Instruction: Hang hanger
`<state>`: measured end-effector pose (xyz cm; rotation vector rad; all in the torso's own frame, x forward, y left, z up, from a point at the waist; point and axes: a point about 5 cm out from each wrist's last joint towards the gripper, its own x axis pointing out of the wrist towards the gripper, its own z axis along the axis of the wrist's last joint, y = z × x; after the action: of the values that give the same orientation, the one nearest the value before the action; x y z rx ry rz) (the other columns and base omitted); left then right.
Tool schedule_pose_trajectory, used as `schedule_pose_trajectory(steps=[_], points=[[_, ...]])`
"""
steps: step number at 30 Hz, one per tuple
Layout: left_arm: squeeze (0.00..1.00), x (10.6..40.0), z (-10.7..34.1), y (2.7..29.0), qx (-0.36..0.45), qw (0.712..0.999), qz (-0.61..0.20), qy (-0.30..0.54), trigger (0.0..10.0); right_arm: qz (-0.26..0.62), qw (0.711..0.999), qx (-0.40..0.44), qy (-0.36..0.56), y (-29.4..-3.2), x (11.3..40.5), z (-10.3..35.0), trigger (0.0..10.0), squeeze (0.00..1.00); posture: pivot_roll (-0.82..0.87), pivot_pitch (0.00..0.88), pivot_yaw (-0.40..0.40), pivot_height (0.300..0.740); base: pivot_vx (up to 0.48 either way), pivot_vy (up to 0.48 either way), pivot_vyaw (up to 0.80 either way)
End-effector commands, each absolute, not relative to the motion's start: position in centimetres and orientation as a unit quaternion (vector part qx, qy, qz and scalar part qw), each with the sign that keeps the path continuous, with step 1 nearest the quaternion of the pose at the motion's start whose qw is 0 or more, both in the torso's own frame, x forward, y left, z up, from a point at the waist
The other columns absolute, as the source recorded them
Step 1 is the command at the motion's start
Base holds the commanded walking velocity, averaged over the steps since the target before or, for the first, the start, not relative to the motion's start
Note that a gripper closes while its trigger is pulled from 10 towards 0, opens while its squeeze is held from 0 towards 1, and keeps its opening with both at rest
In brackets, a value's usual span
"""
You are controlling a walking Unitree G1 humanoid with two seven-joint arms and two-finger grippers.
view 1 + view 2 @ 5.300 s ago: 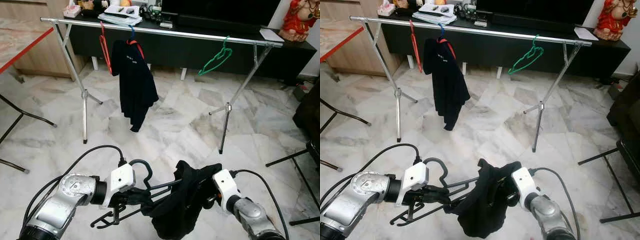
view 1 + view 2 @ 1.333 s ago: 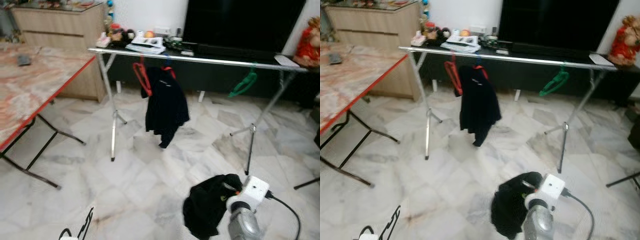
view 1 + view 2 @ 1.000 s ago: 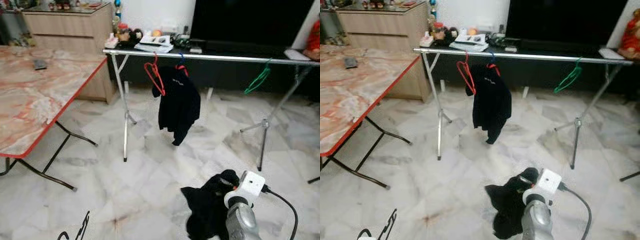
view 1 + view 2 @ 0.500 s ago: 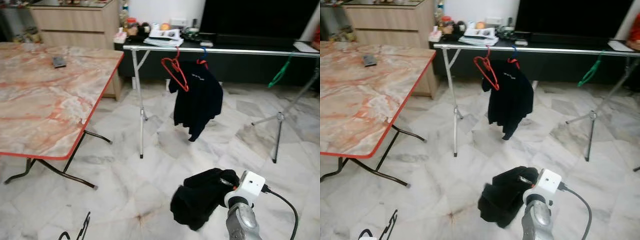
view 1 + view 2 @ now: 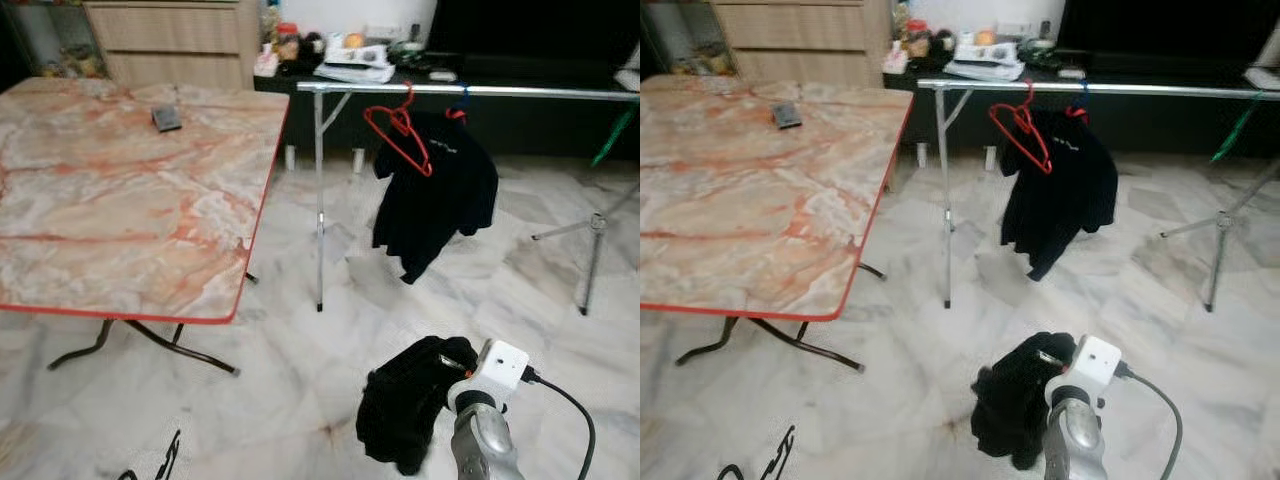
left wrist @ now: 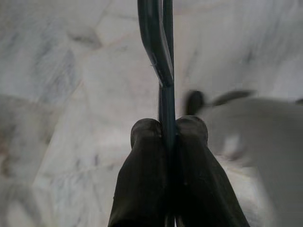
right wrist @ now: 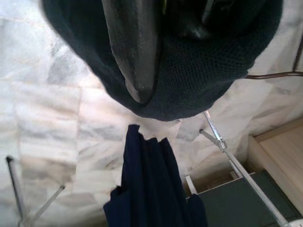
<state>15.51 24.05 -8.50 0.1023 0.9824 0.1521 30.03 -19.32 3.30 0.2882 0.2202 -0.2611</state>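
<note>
Here, left to right:

Left end effector [image 6: 168, 137]: in its wrist view the two black fingers [image 6: 142, 165] are pressed together on the thin stem of a dark hanger [image 6: 158, 52], which runs out from between them over pale marble floor [image 5: 280, 400]. A black sliver of that hanger [image 5: 168, 458] shows at the low left edge of the head view.

Marble surface [image 5: 120, 200]: a pink-veined top with a red edge fills the left half; the near edge and right-hand corner overhang black folding legs [image 5: 150, 340]. A small dark object [image 5: 166, 119] lies near its far side.

Open floor: a bare strip of tile lies between the surface's right edge and the rack's left leg [image 5: 319, 200], and wider bare tile lies in front of the rack.

Clothes rack [image 5: 480, 91]: a silver rail running to the right edge of view. A red hanger [image 5: 398, 130] hangs empty near the left end; just beside it a dark garment [image 5: 440, 195] hangs on a blue hook. A green hanger [image 5: 615, 135] hangs near the right edge, well apart from these.

Right end effector [image 7: 156, 47]: low right, its fingers are buried in a bunched black garment [image 5: 405, 415] held above the floor; one finger [image 7: 135, 52] lies against the cloth, and I cannot tell how wide the pair stands.

Behind: a wooden cabinet [image 5: 170, 40] and a dark low bench with clutter [image 5: 350, 55].
</note>
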Motion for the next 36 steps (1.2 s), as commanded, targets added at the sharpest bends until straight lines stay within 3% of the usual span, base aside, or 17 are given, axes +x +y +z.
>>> schedule_pose_trajectory(steps=[1, 16, 24, 32, 36], points=[[0.00, 14.1, -9.0, 24.3, 0.059, 0.867, 0.076, 0.490, 10.0, -0.118, 0.978, 0.147, 0.086, -18.5, 30.7, 4.3, 10.0, 0.00, 0.03, 0.108, -0.038, 0.740, 0.000, 0.442, 0.00], [0.00, 14.0, -9.3, 23.3, 0.058, 0.865, 0.071, 0.493, 10.0, -0.112, 0.981, 0.142, 0.075, -18.2, 31.0, 4.7, 10.0, 0.00, 0.03, 0.075, -0.040, 0.740, 0.000, 0.440, 0.00], [0.00, 13.8, -9.1, 24.2, 0.062, 0.865, 0.072, 0.493, 10.0, -0.098, 0.991, 0.082, -0.035, -18.1, 30.6, 7.4, 10.0, 0.00, 0.03, 0.057, -0.040, 0.740, 0.000, 0.347, 0.00], [0.00, 14.1, -8.9, 24.7, 0.060, 0.869, 0.076, 0.485, 10.0, -0.107, 0.977, 0.075, -0.171, -18.5, 30.6, 13.3, 10.0, 0.00, 0.03, 0.068, -0.038, 0.740, 0.000, 0.000, 0.00], [0.00, 14.3, -8.8, 24.7, 0.054, 0.872, 0.075, 0.481, 10.0, -0.102, 0.975, 0.073, -0.181, -18.5, 31.3, 14.8, 10.0, 0.00, 0.02, 0.071, -0.039, 0.740, 0.000, 0.000, 0.00]])
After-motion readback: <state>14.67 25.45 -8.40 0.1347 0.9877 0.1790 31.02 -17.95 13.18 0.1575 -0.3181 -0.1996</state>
